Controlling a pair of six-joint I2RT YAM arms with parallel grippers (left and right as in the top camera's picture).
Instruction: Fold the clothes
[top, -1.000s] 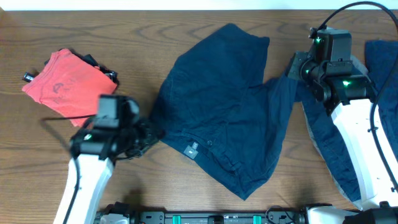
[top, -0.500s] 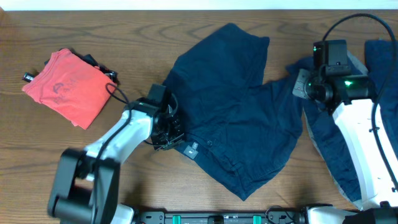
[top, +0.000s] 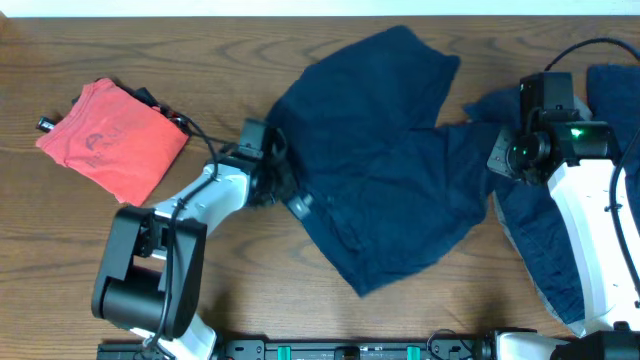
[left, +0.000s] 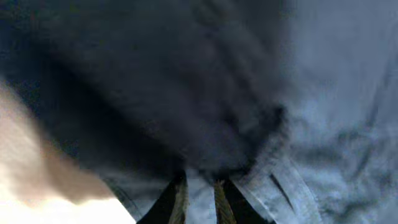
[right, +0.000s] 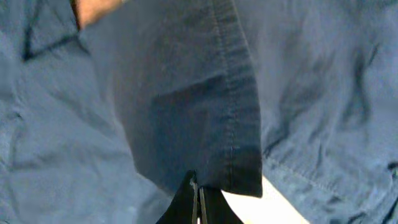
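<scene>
Both grippers on the middle garment

Overhead: a navy garment (top: 380, 170) lies spread and rumpled across the middle of the wooden table (top: 60, 260), one lobe reaching toward the far edge and a lower corner pointing toward the near edge.

Left gripper (top: 285, 192) is at the garment's left edge. In the left wrist view its fingertips (left: 178, 200) stand close, with a strip of blue cloth between them — pinching the fabric. The cloth (left: 249, 93) bulges dark just above them.

Right gripper (top: 498, 155) is at the garment's right edge. In the right wrist view the gripper (right: 198, 200) has its tips pressed together on the stitched hem of a hanging fold (right: 199, 118).

A second garment (top: 530, 250), also navy, lies along the right side of the table, partly under the right arm, with a sliver of grey showing at its edge.

A folded red cloth (top: 110, 135) sits at far left, well apart from the navy pieces — small black items just beside it, too small to identify.
</scene>
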